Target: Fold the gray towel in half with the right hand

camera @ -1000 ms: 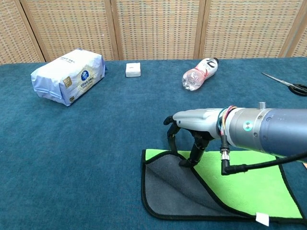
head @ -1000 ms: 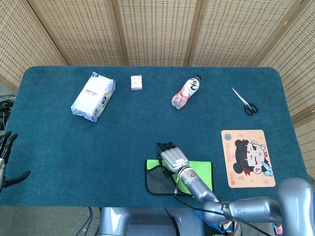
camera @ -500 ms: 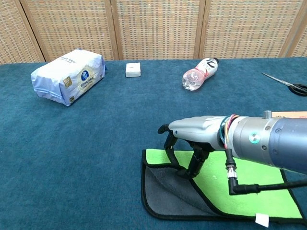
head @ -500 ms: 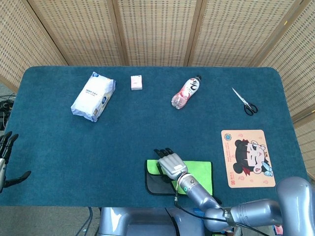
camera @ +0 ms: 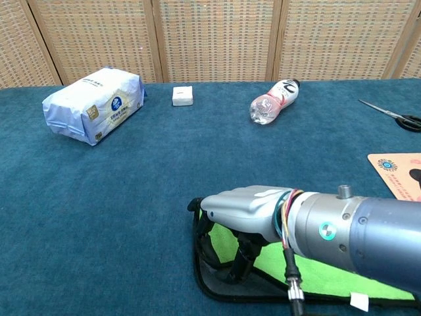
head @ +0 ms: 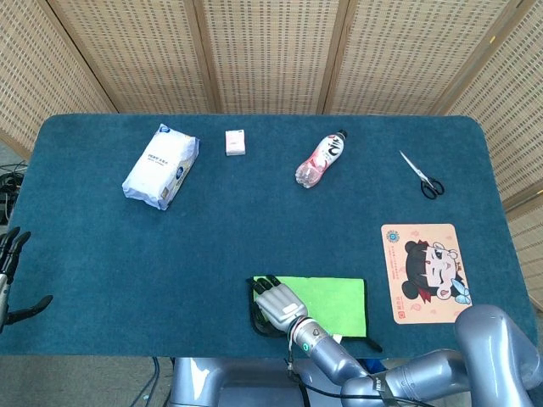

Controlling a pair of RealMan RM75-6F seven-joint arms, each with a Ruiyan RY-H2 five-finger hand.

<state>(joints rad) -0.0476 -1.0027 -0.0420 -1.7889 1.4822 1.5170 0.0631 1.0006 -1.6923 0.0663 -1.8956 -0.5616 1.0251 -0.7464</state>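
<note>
The towel (head: 331, 301) lies at the table's near edge, folded over so its bright green side faces up inside a black hem; a gray patch still shows at the near left corner. In the chest view the green layer (camera: 329, 270) spreads right from under my right hand (camera: 240, 217). That hand (head: 276, 299) sits over the towel's left edge, fingers curled down and pinching the folded layer against the lower one. My left hand (head: 10, 271) hangs off the table's left edge with its fingers apart and holds nothing.
A tissue pack (head: 161, 166), a small white box (head: 235, 142), a plastic bottle (head: 322, 158) and scissors (head: 422, 175) lie along the far side. A cartoon mat (head: 427, 272) lies right of the towel.
My right hand has drawn the green layer leftward across the towel, covering most of the gray patch that showed at the left. The left hand has not moved.
</note>
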